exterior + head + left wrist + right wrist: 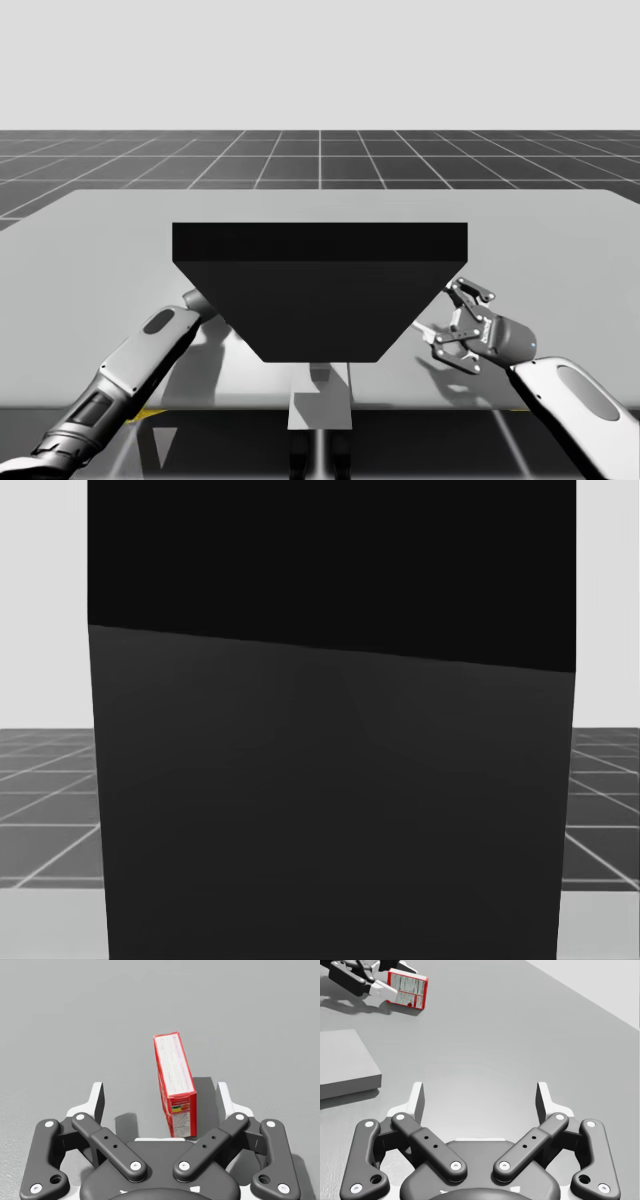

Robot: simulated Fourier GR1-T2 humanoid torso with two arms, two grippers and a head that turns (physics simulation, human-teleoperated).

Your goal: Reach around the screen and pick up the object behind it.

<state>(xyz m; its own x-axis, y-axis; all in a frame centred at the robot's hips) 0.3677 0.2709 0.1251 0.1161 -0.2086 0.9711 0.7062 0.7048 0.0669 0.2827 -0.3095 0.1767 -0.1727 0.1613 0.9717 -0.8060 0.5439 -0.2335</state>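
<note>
Grey table (60, 1020), red box (175, 1085) standing inside wide-open left claw (160, 1094); right claw (480, 1094) wide; print illegible

Seen from above, the dark screen (320, 290) covers the middle of the bench (90, 240). The robot's left arm (130, 375) runs behind the screen's lower corner, so the far end of that arm is covered. It and the right arm (570, 400) are both cut by the bottom edge. From the head, the screen blocks nearly everything, its top and foot cropped. Between the fingers of the left gripper (161, 1102), the red box (175, 1080) has its base in view just above the palm. In the right wrist view, the box's print is too small to read, and a grey slab (345, 1060) is cut by the edge.
</note>
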